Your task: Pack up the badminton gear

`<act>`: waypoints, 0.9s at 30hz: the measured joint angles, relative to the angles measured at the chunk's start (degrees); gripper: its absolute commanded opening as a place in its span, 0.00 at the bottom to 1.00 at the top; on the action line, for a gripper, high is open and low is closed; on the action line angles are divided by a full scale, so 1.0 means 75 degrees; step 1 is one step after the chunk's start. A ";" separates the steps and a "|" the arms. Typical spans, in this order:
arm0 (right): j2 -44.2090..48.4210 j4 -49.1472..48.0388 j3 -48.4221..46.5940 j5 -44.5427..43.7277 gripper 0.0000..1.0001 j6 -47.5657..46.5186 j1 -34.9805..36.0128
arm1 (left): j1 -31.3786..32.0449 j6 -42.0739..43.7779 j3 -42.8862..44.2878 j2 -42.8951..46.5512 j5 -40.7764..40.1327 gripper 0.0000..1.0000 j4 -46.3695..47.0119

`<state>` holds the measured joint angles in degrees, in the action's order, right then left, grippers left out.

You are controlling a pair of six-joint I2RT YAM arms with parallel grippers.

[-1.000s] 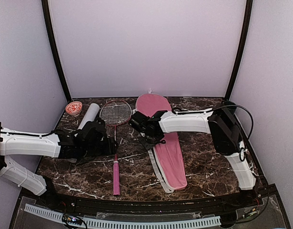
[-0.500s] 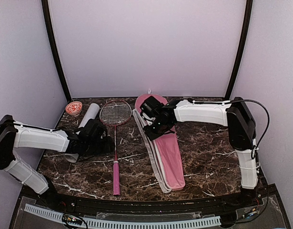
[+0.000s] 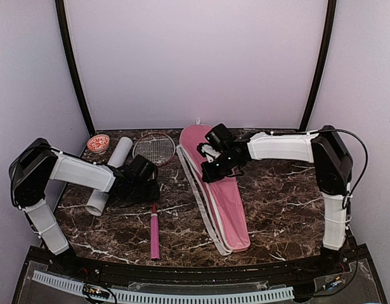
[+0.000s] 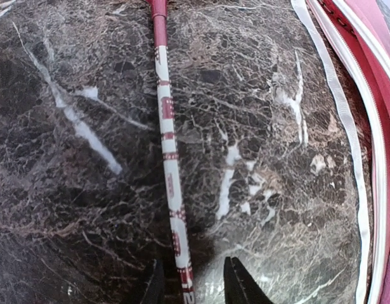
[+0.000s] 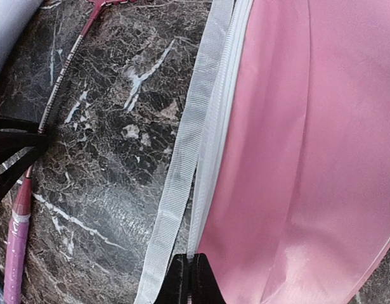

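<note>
A red-framed racket [image 3: 154, 149] lies on the marble table, its pink handle [image 3: 155, 234] toward me. My left gripper [image 3: 142, 185] is open low over the table, and the racket's shaft [image 4: 170, 164] runs between its fingertips [image 4: 236, 282]. The pink cover [image 3: 221, 190] lies right of the racket. My right gripper [image 3: 214, 162] is shut on the cover's white zipper edge [image 5: 210, 158], with the pink fabric [image 5: 302, 139] to its right. The white tube [image 3: 110, 176] lies left of the racket. A second racket and the shuttlecocks are out of view.
A small red-patterned round cap [image 3: 98, 143] sits at the back left corner. The cover's white strap [image 5: 181, 171] trails on the table beside the zipper edge. Curved black poles and purple walls close in the table.
My left gripper has slid right from beside the tube onto the racket's shaft. My right gripper has moved back and to the right along the cover's edge, and the strap has spread out to the left.
</note>
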<state>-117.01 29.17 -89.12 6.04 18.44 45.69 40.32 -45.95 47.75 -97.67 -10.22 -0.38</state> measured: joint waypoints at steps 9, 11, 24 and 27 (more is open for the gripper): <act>0.0146 -0.0472 0.0160 0.0833 0.00 0.0242 -0.0259 | 0.0003 -0.0423 0.0924 -0.0705 -0.0565 0.00 -0.0635; 0.0146 -0.0568 0.0187 0.0924 0.00 0.0277 -0.0300 | 0.0003 -0.0460 0.0953 -0.0705 -0.0597 0.00 -0.0711; 0.0455 -0.1451 0.0877 0.1341 0.00 0.0676 -0.0475 | 0.0560 -0.0388 0.0184 0.1154 -0.0851 0.00 -0.1399; 0.0519 -0.1614 0.0933 0.1440 0.00 0.0778 -0.0498 | 0.0842 -0.0393 -0.0087 0.1746 -0.0903 0.00 -0.1422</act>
<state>-113.12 17.06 -82.13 16.84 24.27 41.95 46.63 -48.90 47.09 -84.58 -16.99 -11.05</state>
